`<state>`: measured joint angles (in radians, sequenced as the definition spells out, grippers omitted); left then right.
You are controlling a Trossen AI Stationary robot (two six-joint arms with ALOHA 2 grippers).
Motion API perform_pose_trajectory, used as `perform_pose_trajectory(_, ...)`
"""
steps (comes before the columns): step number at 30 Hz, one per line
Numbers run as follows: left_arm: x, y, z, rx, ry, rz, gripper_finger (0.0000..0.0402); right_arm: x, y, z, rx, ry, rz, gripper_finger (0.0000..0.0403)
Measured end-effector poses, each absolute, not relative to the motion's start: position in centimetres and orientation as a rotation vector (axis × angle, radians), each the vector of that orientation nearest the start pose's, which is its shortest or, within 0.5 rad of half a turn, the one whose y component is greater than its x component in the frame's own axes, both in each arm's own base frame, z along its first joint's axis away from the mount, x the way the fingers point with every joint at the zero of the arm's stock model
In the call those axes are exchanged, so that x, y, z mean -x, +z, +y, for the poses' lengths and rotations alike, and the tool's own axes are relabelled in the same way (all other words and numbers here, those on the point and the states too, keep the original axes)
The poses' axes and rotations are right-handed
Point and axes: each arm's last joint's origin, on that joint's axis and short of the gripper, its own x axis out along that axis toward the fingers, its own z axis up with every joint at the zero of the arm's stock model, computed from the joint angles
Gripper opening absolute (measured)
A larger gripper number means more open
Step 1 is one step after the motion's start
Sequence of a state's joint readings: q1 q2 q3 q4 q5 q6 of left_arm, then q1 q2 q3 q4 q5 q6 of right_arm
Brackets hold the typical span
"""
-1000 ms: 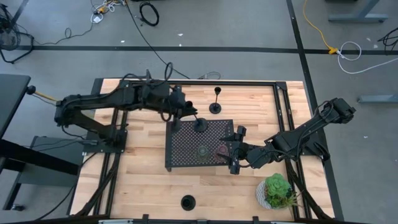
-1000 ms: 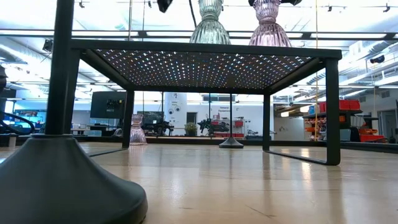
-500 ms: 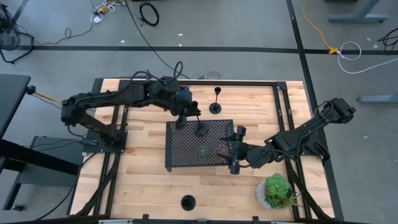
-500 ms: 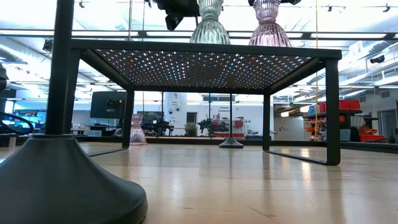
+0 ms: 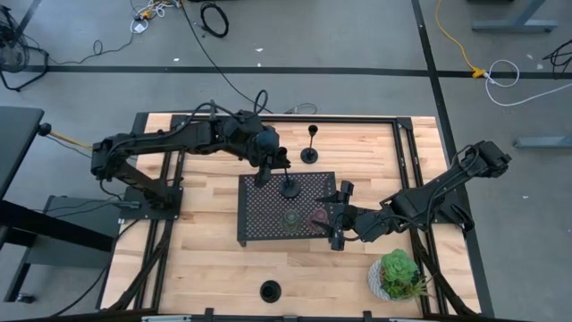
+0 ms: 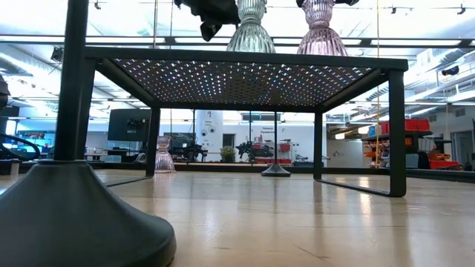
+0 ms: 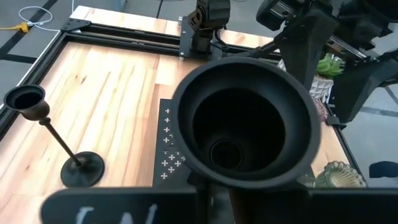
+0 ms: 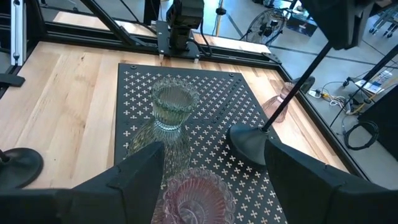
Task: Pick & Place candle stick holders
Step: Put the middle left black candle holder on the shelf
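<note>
My left gripper [image 5: 269, 164] is shut on a black candle stick holder [image 5: 288, 185] at the far part of the black perforated tray [image 5: 259, 224]. The holder's cup [image 7: 249, 124] fills the left wrist view. An olive-green glass holder [image 8: 174, 106] and a pink one [image 8: 199, 199] stand on the tray. My right gripper [image 8: 211, 177] is open, its fingers on either side of the pink one without touching it. A second black holder [image 5: 310, 148] stands on the table beyond the tray, a third [image 5: 270, 291] near the front edge. A brownish glass holder [image 6: 163, 158] stands on the table behind the tray. My left gripper pinches the black holder's thin stem [image 8: 318, 55] high up, close under the cup; the fingers show as dark bars below the cup in its own wrist view. The fingers come slanting down from the table's far left. The stem leans, and the disc base [image 8: 249, 142] is down at the tray's top.
A leafy plant in a white pot [image 5: 396, 275] stands at the near right corner, close to my right arm. Dark frame rails [image 5: 268, 117] run along the table's far and side edges. Bare wood lies left of the tray [image 5: 201, 224].
My left gripper has come down and moved toward the table's right and near side, over the tray's far part, rolling a little. The black holder went with it, and its base now lies farther in from the tray's far edge.
</note>
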<state>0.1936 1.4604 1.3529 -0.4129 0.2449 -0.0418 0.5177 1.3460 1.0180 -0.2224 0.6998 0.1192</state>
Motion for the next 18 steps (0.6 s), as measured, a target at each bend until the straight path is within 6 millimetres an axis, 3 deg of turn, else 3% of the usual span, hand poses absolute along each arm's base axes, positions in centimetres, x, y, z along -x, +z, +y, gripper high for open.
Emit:
perform_pose_trajectory(5, -31.98, 35.15, 5.55, 0.153, -0.04, 0.509, 0.0027, -26.04, 29.17, 12.68, 0.198, -0.204, 0.44, 0.0277)
perform_pose_trajectory(12, -31.96, 35.05, 5.57, 0.153, -0.029, 0.518, 0.0068, -26.04, 29.16, 12.68, 0.198, -0.204, 0.441, 0.0277)
perform_pose_trajectory(18, -31.96, 35.06, 5.62, 0.149, -0.017, 0.517, 0.0074, -26.03, 29.16, 12.68, 0.198, -0.204, 0.441, 0.0277)
